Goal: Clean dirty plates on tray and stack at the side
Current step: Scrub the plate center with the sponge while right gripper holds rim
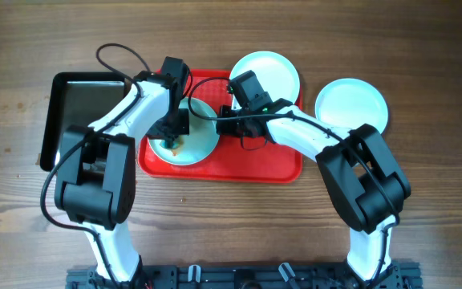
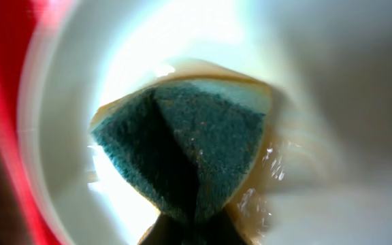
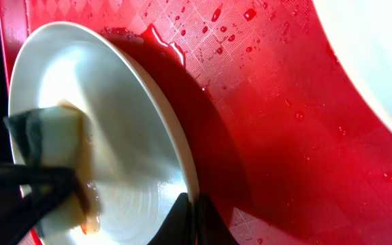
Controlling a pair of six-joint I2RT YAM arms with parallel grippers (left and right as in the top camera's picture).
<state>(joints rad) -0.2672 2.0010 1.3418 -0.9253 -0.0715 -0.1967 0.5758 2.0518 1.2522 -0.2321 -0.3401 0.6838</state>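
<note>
A pale dirty plate [image 1: 199, 140] with orange-brown sauce sits tilted on the left part of the red tray [image 1: 263, 164]. My left gripper [image 1: 172, 132] is shut on a green and yellow sponge [image 2: 182, 150] and presses it onto this plate [image 2: 332, 102]. My right gripper [image 1: 221, 120] is shut on the plate's right rim [image 3: 175, 156], with its fingertips [image 3: 196, 211] pinching the edge. The sponge [image 3: 53, 156] and sauce smears show in the right wrist view. A second clean-looking plate [image 1: 265, 74] lies over the tray's far edge. A third plate [image 1: 351, 104] lies on the table to the right.
A glossy black tray [image 1: 83, 104] lies left of the red tray. Water drops wet the red tray floor [image 3: 284, 136]. Cables loop above the arms near the tray's far edge.
</note>
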